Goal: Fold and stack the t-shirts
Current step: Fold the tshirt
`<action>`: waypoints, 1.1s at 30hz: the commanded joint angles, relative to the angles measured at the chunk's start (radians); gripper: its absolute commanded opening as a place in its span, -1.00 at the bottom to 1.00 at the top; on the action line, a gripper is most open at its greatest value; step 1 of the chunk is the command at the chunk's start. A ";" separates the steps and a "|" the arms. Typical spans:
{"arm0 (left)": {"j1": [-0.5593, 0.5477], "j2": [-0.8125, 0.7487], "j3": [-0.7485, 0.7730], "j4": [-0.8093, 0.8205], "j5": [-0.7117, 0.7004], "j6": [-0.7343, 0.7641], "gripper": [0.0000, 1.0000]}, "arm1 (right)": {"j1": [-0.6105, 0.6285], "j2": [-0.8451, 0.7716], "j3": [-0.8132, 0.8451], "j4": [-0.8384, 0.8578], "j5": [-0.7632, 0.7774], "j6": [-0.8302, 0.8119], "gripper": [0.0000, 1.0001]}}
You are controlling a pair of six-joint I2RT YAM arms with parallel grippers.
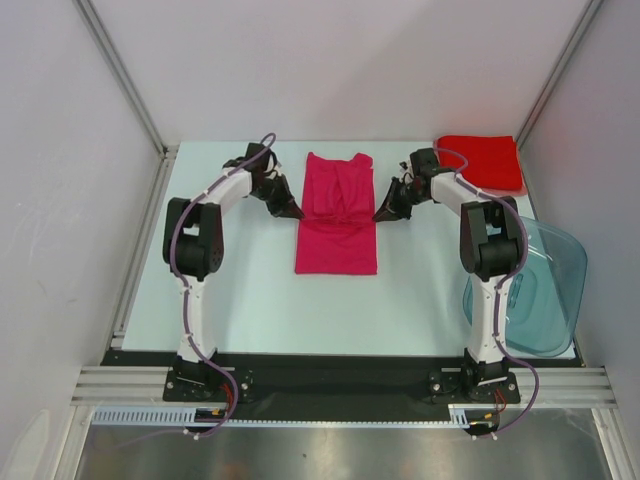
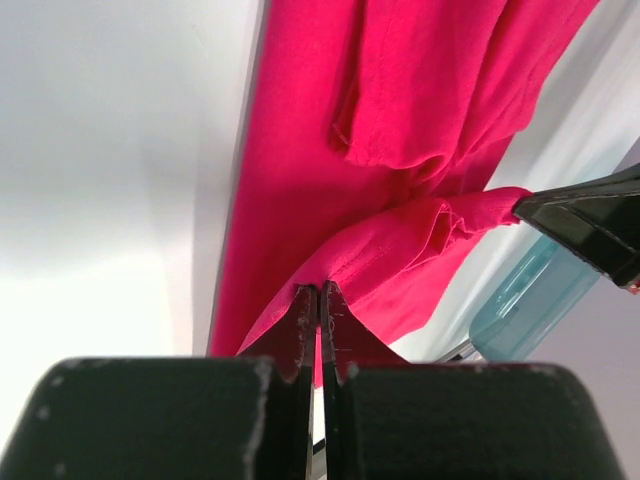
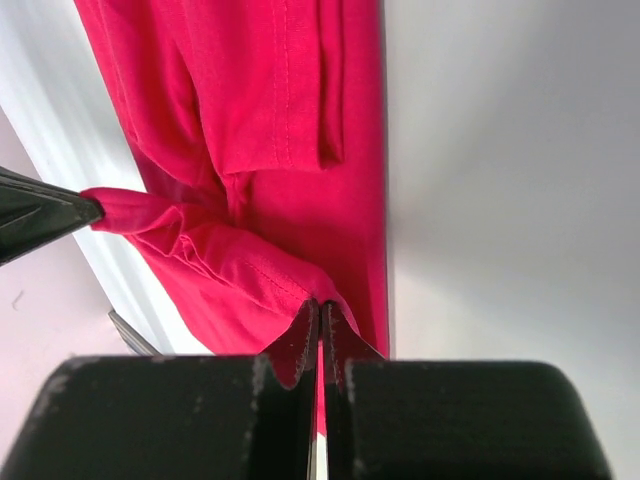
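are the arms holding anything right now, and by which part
Both hold the magenta-pink t-shirt. The left gripper pinches its left side edge and the right gripper its right side edge, about halfway along, with the cloth bunched between them.

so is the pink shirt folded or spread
Partly folded: the pink shirt is a narrow strip with its sides folded inward.

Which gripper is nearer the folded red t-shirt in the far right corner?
Right. The right gripper pinches the magenta t-shirt at its right edge, on the side towards the red t-shirt. The left gripper pinches the opposite edge, that shirt's whole width farther away.
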 commanded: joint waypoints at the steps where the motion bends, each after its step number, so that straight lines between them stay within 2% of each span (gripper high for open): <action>1: 0.016 0.006 0.066 -0.002 0.017 0.019 -0.99 | -0.007 0.007 0.047 -0.009 -0.021 -0.021 -1.00; 8: 0.019 0.049 0.107 -0.007 0.027 0.010 -0.99 | -0.013 0.050 0.098 -0.010 -0.030 -0.007 -1.00; 11: 0.019 0.061 0.112 -0.002 0.031 0.004 -0.91 | -0.018 0.065 0.109 -0.010 -0.028 -0.006 -1.00; 13: 0.019 0.072 0.121 -0.005 0.028 0.007 -0.74 | -0.026 0.072 0.115 -0.015 -0.027 -0.004 -0.97; 15: 0.021 0.077 0.147 -0.016 0.011 0.024 -0.66 | -0.035 0.078 0.125 -0.019 -0.025 -0.004 -0.89; 16: 0.019 0.080 0.190 -0.054 -0.050 0.051 -0.64 | -0.036 0.082 0.150 -0.036 -0.015 -0.010 -0.79; 17: 0.019 0.077 0.190 -0.071 -0.051 0.052 -0.59 | -0.039 0.082 0.150 -0.036 -0.014 -0.018 -0.71; 19: 0.019 0.054 0.244 -0.112 -0.158 0.094 -0.50 | -0.049 0.096 0.236 -0.120 0.033 -0.050 -0.47; 22: 0.018 -0.035 0.253 -0.115 -0.276 0.154 -0.42 | -0.041 0.087 0.366 -0.290 0.185 -0.157 -0.30; 24: 0.010 -0.113 0.213 -0.108 -0.289 0.188 -0.42 | -0.032 0.056 0.370 -0.340 0.260 -0.219 -0.26; 27: -0.028 -0.216 0.065 -0.018 -0.201 0.200 -0.45 | 0.003 -0.026 0.288 -0.323 0.256 -0.225 -0.25; 29: -0.059 -0.259 -0.061 0.088 -0.076 0.181 -0.51 | 0.051 -0.095 0.170 -0.239 0.249 -0.181 -0.25; 33: -0.155 -0.265 -0.207 0.295 0.026 0.107 -0.68 | 0.131 -0.148 0.009 -0.061 0.236 -0.063 -0.38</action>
